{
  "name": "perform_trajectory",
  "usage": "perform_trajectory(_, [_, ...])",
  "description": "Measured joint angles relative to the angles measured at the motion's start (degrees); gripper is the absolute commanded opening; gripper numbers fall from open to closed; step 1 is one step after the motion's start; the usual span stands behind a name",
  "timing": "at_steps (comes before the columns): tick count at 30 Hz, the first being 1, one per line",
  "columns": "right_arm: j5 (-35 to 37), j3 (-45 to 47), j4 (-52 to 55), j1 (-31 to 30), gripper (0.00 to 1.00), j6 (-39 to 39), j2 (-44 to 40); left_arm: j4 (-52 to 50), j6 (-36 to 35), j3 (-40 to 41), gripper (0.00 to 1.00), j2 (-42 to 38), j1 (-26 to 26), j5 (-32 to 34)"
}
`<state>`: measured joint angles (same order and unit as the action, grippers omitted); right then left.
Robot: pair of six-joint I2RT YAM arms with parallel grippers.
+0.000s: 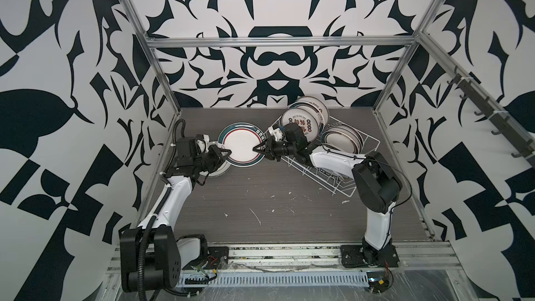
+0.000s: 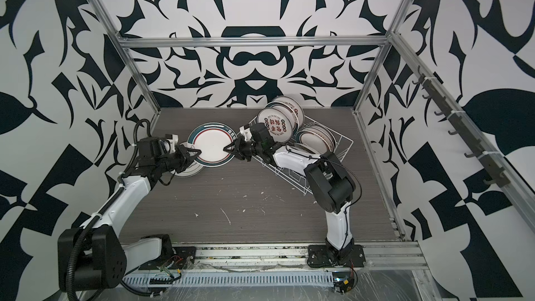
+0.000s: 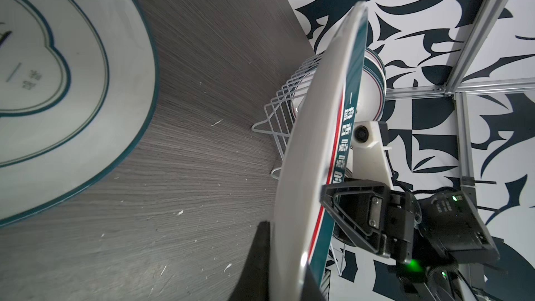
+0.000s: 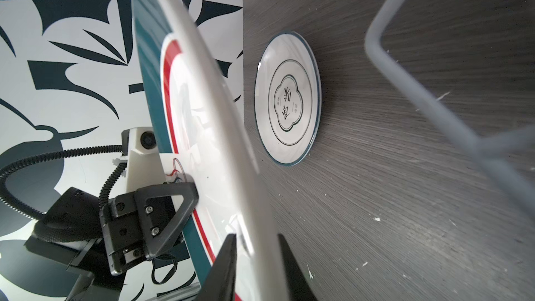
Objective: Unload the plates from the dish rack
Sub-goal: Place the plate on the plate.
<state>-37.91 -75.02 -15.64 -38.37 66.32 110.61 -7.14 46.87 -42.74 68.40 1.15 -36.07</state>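
Gripping green-rimmed plate [image 1: 242, 147] aloft: left tool [image 1: 229, 152] clamped on rim; right tool [image 1: 256, 149] jaws parted, straddling opposite rim.

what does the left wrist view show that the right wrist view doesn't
Only left wrist: plates standing in the dish rack, and the right gripper at the rim of the held plate. Only right wrist: the left gripper shut on that rim, and the flat plate uncropped. Both: the held plate edge-on, the flat plate, the grey table.
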Motion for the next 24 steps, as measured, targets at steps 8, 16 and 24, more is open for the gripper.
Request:
perform_trajectory(8, [3.8,-4.8,13.0,-0.1,0.42,-9.0,-1.5,-7.3,-2.4,-2.8,0.00,-2.0,0.6,2.5])
perform_trajectory(16, [16.1,-11.5,32.6,0.5,0.48,-21.7,-7.2,-13.5,-4.6,-3.6,0.00,-2.5,7.3,5.0])
perform_trajectory(24, [26.0,-14.9,45.6,2.4,0.59,-31.0,-12.2,-18.6,-6.6,-5.0,0.00,-2.7,13.9,9.2])
